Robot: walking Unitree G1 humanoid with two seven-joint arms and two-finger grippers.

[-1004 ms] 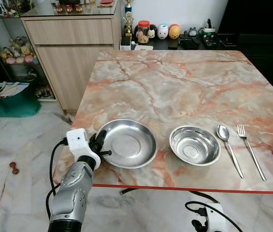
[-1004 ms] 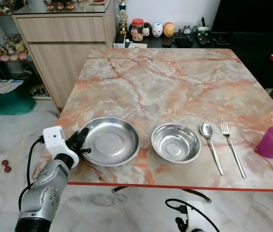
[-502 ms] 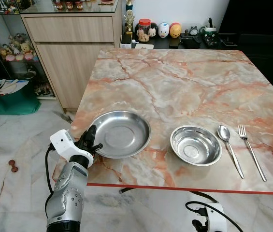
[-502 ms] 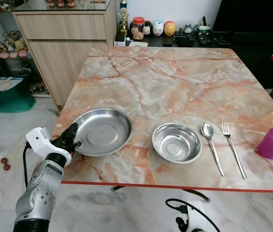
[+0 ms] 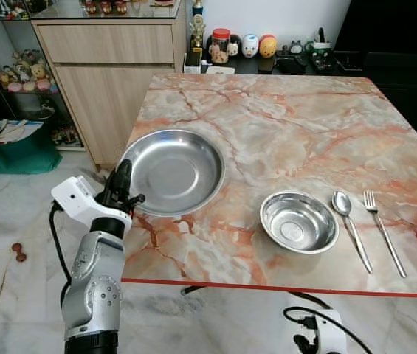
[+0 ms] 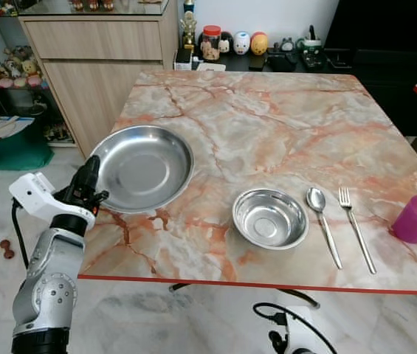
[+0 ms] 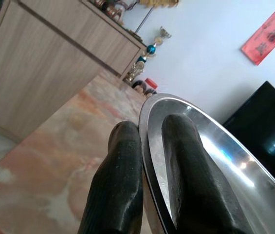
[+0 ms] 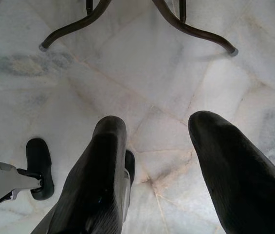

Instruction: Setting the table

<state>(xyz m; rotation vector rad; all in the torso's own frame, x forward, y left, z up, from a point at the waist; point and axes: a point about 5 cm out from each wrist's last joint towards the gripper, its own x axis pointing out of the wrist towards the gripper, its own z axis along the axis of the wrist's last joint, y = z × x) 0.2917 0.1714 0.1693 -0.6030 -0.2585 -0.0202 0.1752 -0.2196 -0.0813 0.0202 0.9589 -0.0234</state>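
— Moved since before? Wide shallow steel plate (image 5: 171, 170) went further up the marble desk (image 5: 282, 125), away from the small steel bowl (image 5: 298, 221), left hand (image 5: 122, 186) with it.
— Left hand state? Pinching plate's near-left rim.
— Right hand (image 8: 171, 161)? Fingers spread apart, hanging over marble floor (image 8: 142, 63).

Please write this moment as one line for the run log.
left end effector: shut on plate rim, plate by table left edge | right end effector: open, idle above floor | bowl, spoon, fork: on table
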